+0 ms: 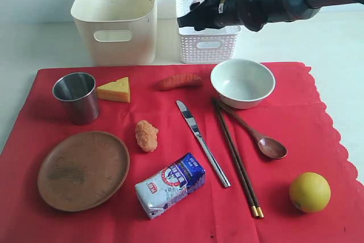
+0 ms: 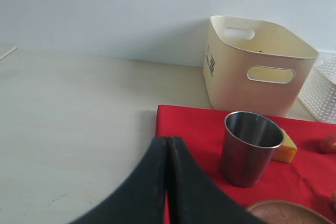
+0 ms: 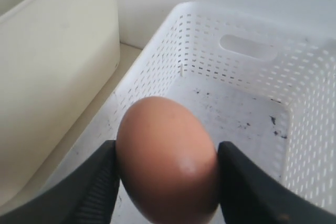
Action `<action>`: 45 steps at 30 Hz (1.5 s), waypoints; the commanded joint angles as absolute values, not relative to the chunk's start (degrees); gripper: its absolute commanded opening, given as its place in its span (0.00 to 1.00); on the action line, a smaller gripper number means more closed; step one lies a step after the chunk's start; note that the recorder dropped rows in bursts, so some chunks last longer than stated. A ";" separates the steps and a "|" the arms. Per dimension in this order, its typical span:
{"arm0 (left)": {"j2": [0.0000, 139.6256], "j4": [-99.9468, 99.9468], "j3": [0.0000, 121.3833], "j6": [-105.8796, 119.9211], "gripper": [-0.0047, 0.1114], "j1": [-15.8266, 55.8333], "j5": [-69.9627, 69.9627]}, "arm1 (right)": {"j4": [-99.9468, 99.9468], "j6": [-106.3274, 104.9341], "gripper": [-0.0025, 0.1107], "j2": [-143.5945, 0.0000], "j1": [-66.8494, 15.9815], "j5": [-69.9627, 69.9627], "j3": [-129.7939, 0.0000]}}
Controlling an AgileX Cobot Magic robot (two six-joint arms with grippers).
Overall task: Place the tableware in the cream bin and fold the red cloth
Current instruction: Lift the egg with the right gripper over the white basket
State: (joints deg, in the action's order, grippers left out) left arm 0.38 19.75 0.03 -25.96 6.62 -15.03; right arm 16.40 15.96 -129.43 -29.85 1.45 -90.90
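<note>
The red cloth [image 1: 318, 135] covers the table front. On it lie the steel cup [image 1: 75, 96], wooden plate [image 1: 83, 169], pale bowl [image 1: 243, 82], knife [image 1: 202, 142], chopsticks [image 1: 236, 157] and wooden spoon [image 1: 259, 135]. The cream bin [image 1: 116, 15] stands behind the cloth's far left edge and holds nothing that I can see. My right gripper [image 1: 193, 18] hangs over the white lattice basket [image 3: 252, 93], shut on a brown egg [image 3: 167, 158]. My left gripper [image 2: 167, 140] is shut and holds nothing, high over the cloth's left edge, short of the cup [image 2: 251, 148].
Cheese [image 1: 114, 90], a sausage [image 1: 179, 81], a nugget [image 1: 147, 135], a milk packet [image 1: 170, 184] and a lemon [image 1: 310, 192] also lie on the cloth. The white basket [image 1: 207, 44] stands right of the cream bin. Bare pale tabletop [image 2: 73, 129] lies left of the cloth.
</note>
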 commanded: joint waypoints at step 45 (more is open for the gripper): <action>0.00 19.84 0.00 -25.70 0.05 6.57 -14.68 | 16.48 15.57 0.64 -131.83 -28.91 5.74 -91.30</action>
State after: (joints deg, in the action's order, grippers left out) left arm 0.38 19.75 0.03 -25.96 6.62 -15.03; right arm 16.40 15.85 -132.02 -29.22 5.00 -90.90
